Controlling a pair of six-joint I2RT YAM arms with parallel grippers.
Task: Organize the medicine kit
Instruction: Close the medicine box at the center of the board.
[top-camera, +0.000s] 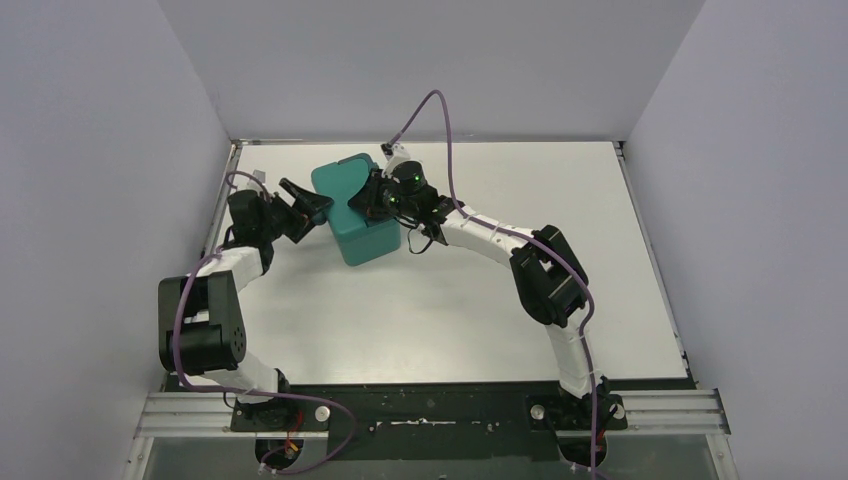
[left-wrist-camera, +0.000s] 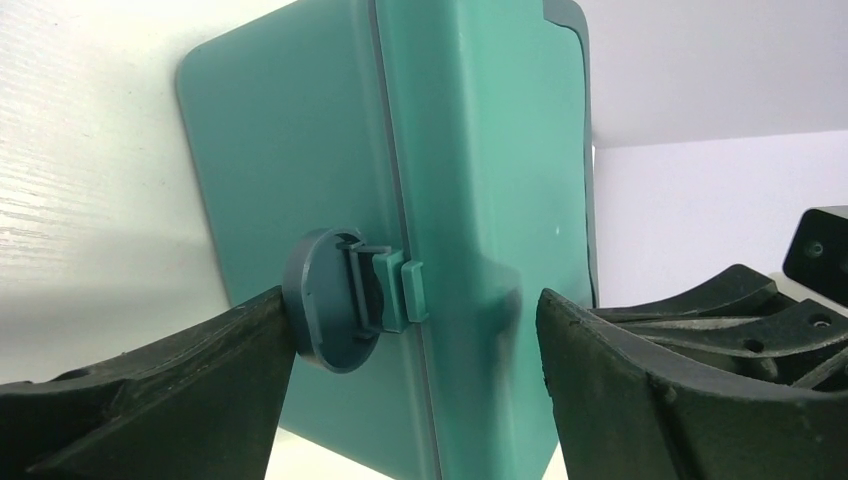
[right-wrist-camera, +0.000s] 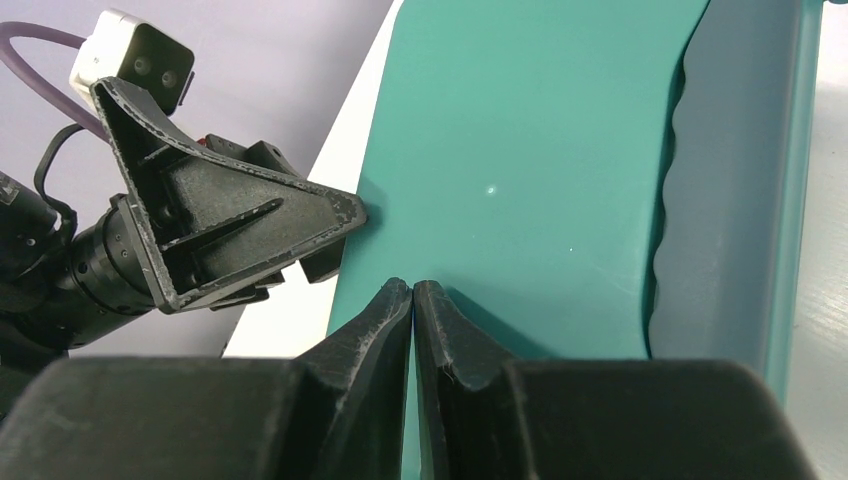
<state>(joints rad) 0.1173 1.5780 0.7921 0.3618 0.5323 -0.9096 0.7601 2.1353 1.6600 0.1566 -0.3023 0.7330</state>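
Observation:
The medicine kit (top-camera: 357, 215) is a teal-green box with its lid down, standing on the white table at the back left. In the left wrist view its side (left-wrist-camera: 480, 180) faces me, with a grey-blue round knob (left-wrist-camera: 322, 300) at the seam. My left gripper (left-wrist-camera: 415, 360) is open against the kit's left side (top-camera: 313, 210). One finger (left-wrist-camera: 200, 390) touches the knob and the other (left-wrist-camera: 650, 390) is at the lid side. My right gripper (right-wrist-camera: 412, 292) is shut and empty, its tips over the kit's lid (right-wrist-camera: 520, 150), as the top view also shows (top-camera: 364, 200).
Grey walls close in the table (top-camera: 480, 300) at the left, back and right. The kit's lid has a darker grey recessed strip (right-wrist-camera: 720, 180). The left gripper (right-wrist-camera: 235, 225) shows in the right wrist view at the lid's edge. A purple cable (top-camera: 440, 120) arcs above the right arm.

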